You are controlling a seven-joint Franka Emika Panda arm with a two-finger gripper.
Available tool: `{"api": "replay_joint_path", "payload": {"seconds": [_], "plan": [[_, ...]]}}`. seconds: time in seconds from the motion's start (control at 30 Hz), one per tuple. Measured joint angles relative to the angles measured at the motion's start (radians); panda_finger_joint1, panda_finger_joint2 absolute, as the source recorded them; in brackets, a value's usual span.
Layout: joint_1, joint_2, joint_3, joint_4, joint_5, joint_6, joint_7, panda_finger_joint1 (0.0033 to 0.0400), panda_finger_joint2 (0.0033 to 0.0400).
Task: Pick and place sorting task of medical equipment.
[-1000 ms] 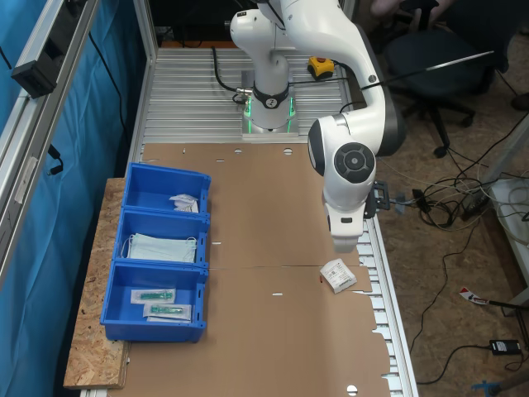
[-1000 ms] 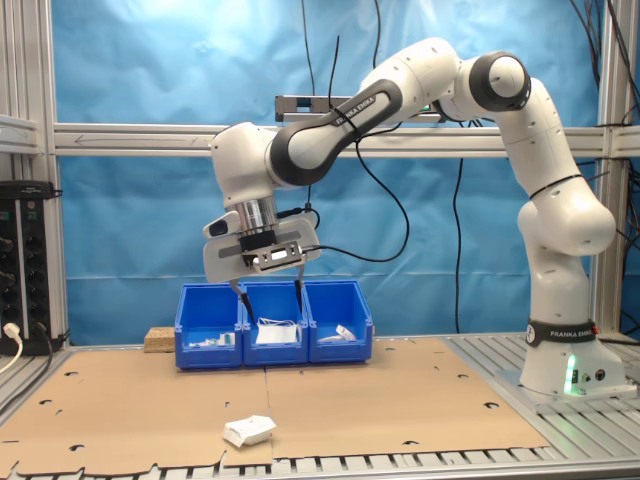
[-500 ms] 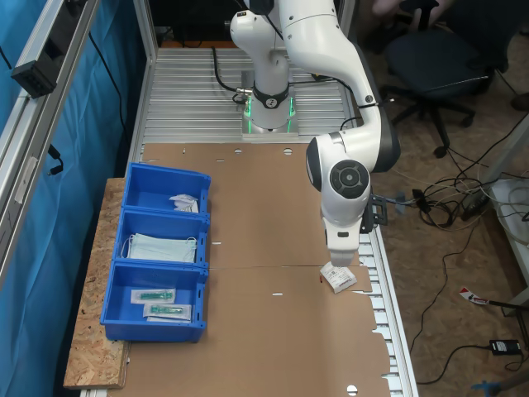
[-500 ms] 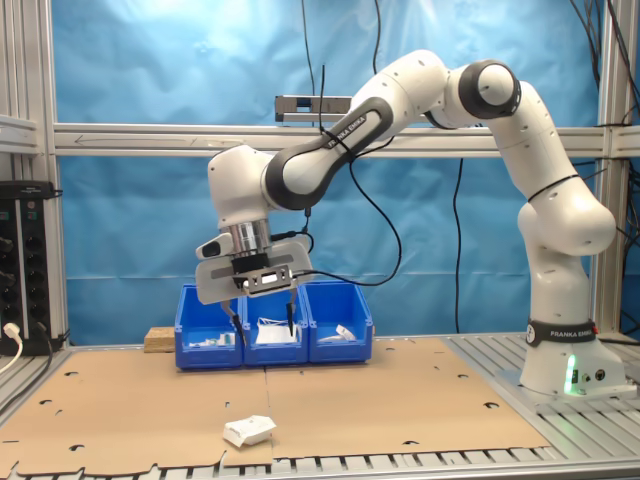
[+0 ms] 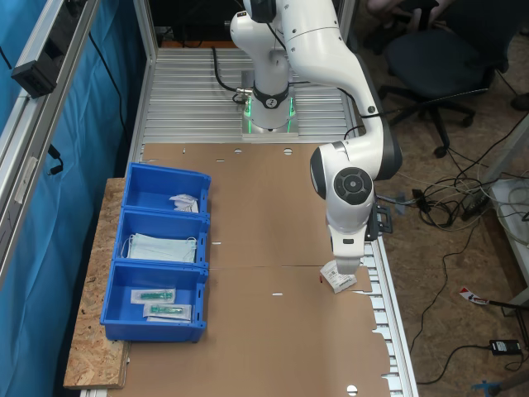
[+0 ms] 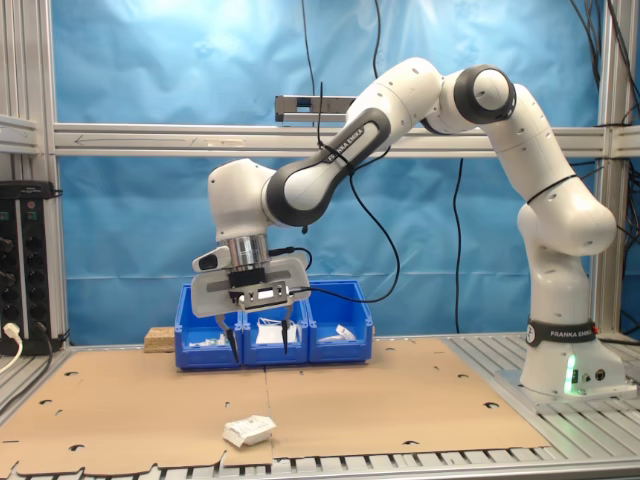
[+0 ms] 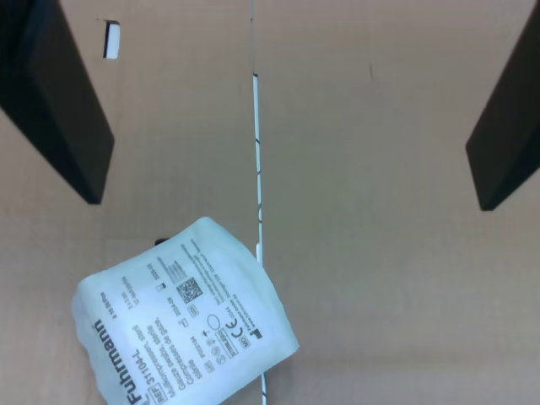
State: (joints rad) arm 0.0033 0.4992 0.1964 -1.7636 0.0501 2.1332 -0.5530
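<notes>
**Count of items on the workbench**

1 white packet lies on the cardboard. 3 blue bins stand in a row: 1 holds another small white packet, 1 holds pale blue face masks, and 1 holds 2 clear packets with green parts.

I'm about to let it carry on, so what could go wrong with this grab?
The open gripper hangs above the white packet, but in the wrist view the packet lies off-centre between the fingers, so closing may clip a corner. The packet also lies near the cardboard sheet's edge and could get nudged off.
</notes>
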Motion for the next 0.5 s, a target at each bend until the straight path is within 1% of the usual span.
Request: {"api": "replay_joint_path", "payload": {"seconds": [0.5], "plan": [[0.015, 0.018, 0.005, -0.012, 0.000, 0.070, -0.002, 0.0400, 0.0400]]}}
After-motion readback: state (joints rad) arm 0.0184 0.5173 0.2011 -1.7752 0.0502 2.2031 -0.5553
